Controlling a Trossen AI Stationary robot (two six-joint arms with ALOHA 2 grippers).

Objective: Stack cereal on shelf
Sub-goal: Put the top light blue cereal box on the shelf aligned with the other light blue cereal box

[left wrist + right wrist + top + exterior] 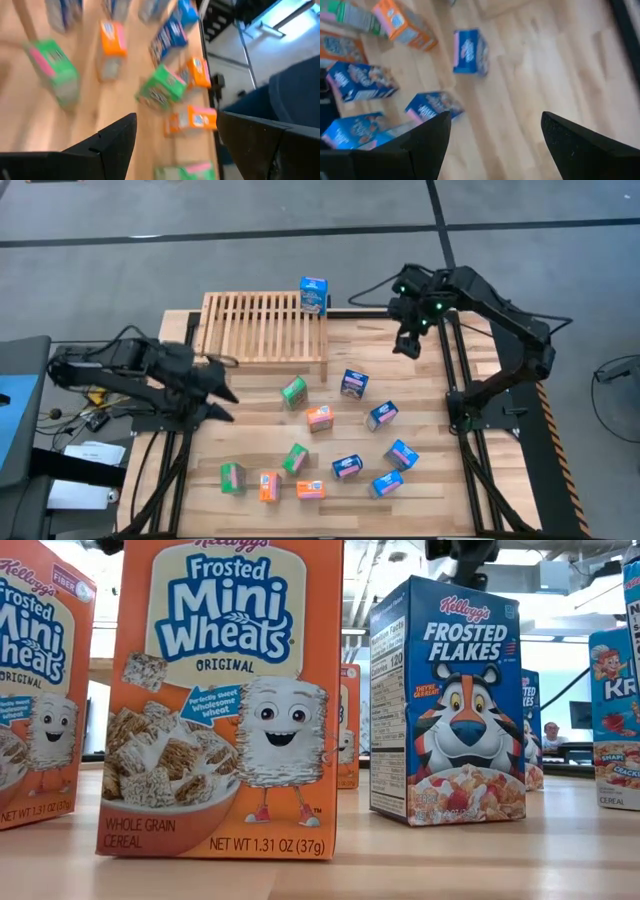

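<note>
Cereal in small blue, green and orange cardboard boxes [320,419] lay scattered across the lower middle of the plank tabletop [425,400], and we saw one blue box [313,296] standing upright on the right end of the light-wood slatted shelf [262,326] at upper centre. Our left gripper [222,393] hovered at centre left, fingers partly open and empty. Our right gripper [408,345] hung at upper right, spread and holding nothing.

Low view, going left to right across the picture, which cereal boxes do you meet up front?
Partly cropped orange Mini Wheats box → full orange Mini Wheats box → blue Frosted Flakes box → blue box cut off at the right edge.
</note>
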